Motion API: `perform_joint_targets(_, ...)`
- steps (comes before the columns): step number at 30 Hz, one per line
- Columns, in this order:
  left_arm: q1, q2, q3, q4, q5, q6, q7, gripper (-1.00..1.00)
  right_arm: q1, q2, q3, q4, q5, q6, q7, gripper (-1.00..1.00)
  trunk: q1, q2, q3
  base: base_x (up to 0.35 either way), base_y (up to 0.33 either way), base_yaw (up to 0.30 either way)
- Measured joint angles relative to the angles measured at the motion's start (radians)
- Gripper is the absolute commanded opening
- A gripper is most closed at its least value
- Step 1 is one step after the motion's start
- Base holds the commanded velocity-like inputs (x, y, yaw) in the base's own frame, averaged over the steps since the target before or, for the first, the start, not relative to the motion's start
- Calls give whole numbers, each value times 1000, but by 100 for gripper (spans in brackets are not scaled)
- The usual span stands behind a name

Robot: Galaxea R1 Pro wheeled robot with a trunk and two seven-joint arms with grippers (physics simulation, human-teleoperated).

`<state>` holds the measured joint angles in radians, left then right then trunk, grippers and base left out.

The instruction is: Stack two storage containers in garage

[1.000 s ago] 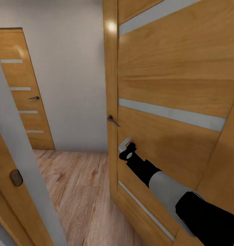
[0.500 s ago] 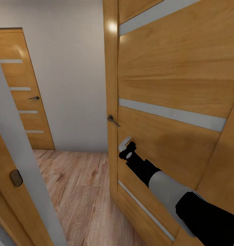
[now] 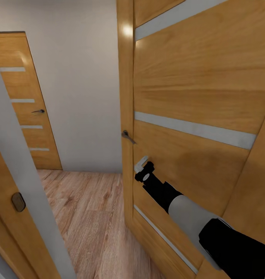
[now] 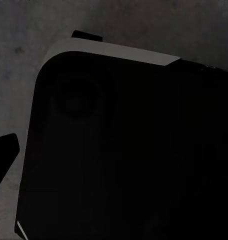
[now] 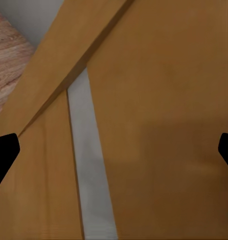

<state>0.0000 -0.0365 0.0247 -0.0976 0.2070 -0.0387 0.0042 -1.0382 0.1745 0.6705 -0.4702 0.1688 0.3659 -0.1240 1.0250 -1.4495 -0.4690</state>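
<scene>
Currently | right arm (image 3: 186, 211) outstretched at wooden door (image 3: 194, 97) | right fingers (image 5: 5, 155) spread, empty | left fingers' state unclear

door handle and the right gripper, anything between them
Nothing but bare wood of the open door. In the head view the right gripper sits just below the door handle, apart from it.

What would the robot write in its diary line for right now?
place: hallway | right gripper: open, at wooden door below handle | containers: unseen | floor: wood planks
</scene>
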Motion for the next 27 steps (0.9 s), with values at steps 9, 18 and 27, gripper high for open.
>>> perform_joint_targets(9,0,0,1,-3,1,0,2,100,1,0,-1,-2,0,-2,-3,100,0,0,0,0,0,0)
perform_joint_targets(18,0,0,0,-3,2,0,1,100,1,0,1,-2,-10,-3,0,100,0,0,0,110,-97,0)
perform_joint_targets(27,0,0,1,-4,3,0,3,100,1,0,3,-2,-6,-3,-1,100,0,0,0,23,-16,0)
